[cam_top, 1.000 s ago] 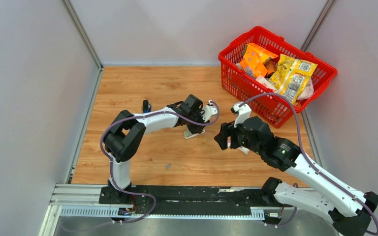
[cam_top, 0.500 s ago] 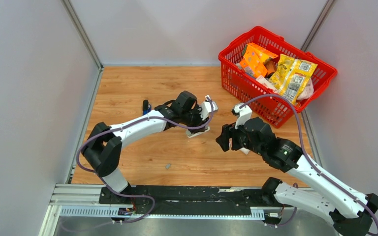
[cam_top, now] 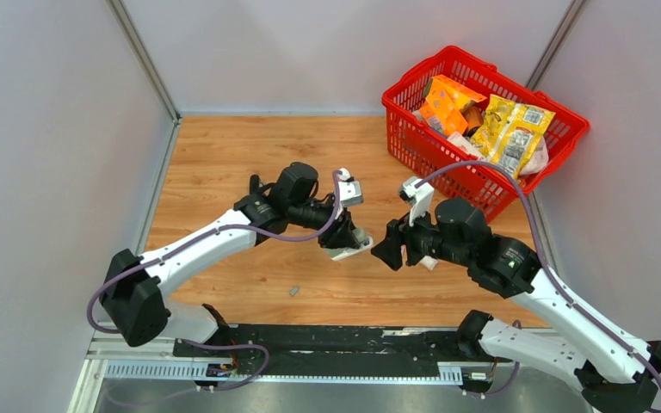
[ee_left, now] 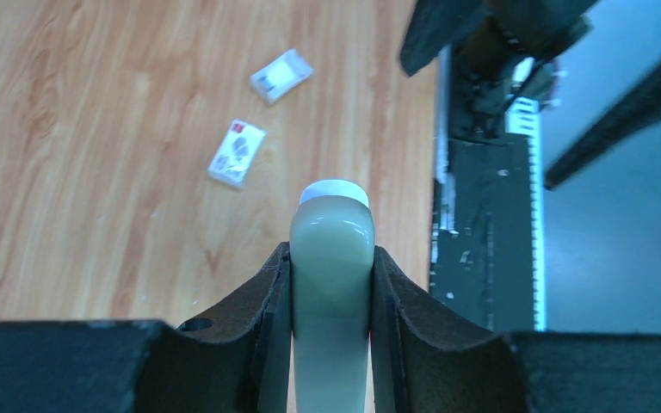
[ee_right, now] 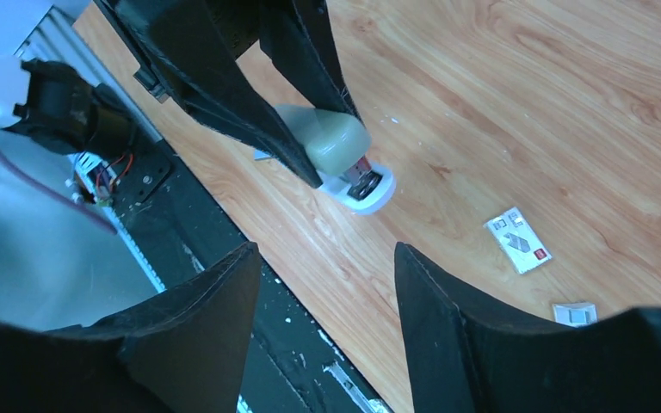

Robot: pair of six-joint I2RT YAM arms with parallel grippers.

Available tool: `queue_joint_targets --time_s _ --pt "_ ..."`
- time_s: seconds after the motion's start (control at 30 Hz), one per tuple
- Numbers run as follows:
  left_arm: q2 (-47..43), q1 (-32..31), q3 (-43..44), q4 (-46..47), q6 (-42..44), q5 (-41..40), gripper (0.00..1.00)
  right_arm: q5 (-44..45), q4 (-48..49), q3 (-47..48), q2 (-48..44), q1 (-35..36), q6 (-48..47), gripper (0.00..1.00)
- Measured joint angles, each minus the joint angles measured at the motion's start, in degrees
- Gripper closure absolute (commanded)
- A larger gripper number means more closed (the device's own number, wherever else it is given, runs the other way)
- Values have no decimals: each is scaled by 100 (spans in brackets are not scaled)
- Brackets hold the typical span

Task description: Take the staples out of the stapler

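My left hand clamps the pale grey-green, white-based stapler, dark metal showing at its front. My right hand, spread wide and empty, faces that front; two white boxes lie near the stapler.

No legible text, small white box print blurred, snack packets print unreadable
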Motion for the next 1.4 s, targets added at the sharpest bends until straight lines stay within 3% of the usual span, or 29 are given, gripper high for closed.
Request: queue_joint_targets --time_s 0.57,0.93,1.4 --pt "-970 -2 -852 1156 -1250 1832 100 -1287 -214 579 544 17 -501 52" --pt "-1241 -24 -866 1427 -1486 2170 100 -1971 -98 577 450 103 -595 53" --pt "-1241 -28 -896 1582 -1567 2297 100 -2135 61 575 573 236 -592 70"
